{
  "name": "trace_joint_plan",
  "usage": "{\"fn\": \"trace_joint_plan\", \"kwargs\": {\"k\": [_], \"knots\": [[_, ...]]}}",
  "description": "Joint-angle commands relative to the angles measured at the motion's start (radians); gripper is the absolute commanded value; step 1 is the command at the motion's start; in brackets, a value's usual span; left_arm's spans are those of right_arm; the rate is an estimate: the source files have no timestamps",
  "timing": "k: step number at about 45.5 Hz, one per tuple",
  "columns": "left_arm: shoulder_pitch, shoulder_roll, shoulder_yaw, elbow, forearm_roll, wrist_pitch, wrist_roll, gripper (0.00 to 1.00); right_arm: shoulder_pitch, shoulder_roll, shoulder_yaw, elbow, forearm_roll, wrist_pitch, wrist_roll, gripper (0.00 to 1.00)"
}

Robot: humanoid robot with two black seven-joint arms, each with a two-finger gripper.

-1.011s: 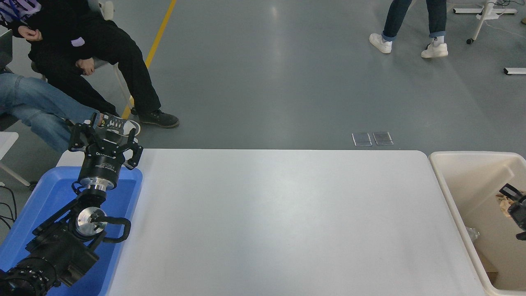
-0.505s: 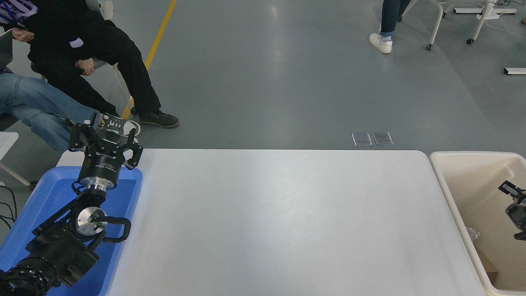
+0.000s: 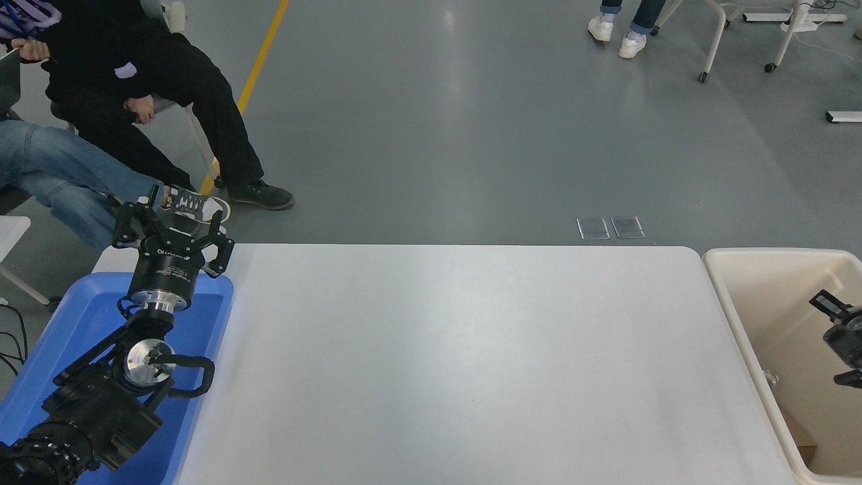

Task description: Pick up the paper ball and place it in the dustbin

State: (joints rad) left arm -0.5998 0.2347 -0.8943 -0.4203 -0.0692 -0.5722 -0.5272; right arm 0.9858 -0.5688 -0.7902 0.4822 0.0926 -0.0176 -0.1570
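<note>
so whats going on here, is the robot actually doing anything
The right gripper hangs over the dustbin at the table's right end, with nothing visible between its jaws, which stand apart. No paper ball shows on the table or in the gripper. The left gripper is parked above the blue tray at the lower left, jaws apart. Two people sit beyond the table's far left corner.

The black left gripper (image 3: 172, 225) is parked above the shallow bright blue plastic tray (image 3: 81, 316), fingers spread. The black right gripper (image 3: 838, 340) hangs inside the cream-beige rectangular plastic dustbin (image 3: 741, 306), beside the white table (image 3: 458, 364).
</note>
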Motion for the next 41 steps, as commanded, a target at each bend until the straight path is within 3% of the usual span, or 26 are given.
{"fn": "trace_joint_plan", "kwargs": {"k": [1,18,23,33,41], "knots": [[0.000,0.000,0.000,0.000,0.000,0.000,0.001,0.99,0.191,-0.137,-0.021,0.464,0.012,0.015,0.001,1.00],[0.000,0.000,0.000,0.000,0.000,0.000,0.001,0.99,0.531,-0.097,-0.303,0.585,0.016,0.142,0.002,1.00],[0.000,0.000,0.000,0.000,0.000,0.000,0.001,0.99,0.666,-0.002,-0.417,0.624,0.016,0.301,0.001,1.00],[0.000,0.000,0.000,0.000,0.000,0.000,0.001,0.99,0.930,0.081,-0.462,0.650,0.015,0.796,0.001,1.00],[0.000,0.000,0.000,0.000,0.000,0.000,-0.001,0.99,1.065,0.158,-0.460,0.656,0.015,0.803,0.002,1.00]]}}
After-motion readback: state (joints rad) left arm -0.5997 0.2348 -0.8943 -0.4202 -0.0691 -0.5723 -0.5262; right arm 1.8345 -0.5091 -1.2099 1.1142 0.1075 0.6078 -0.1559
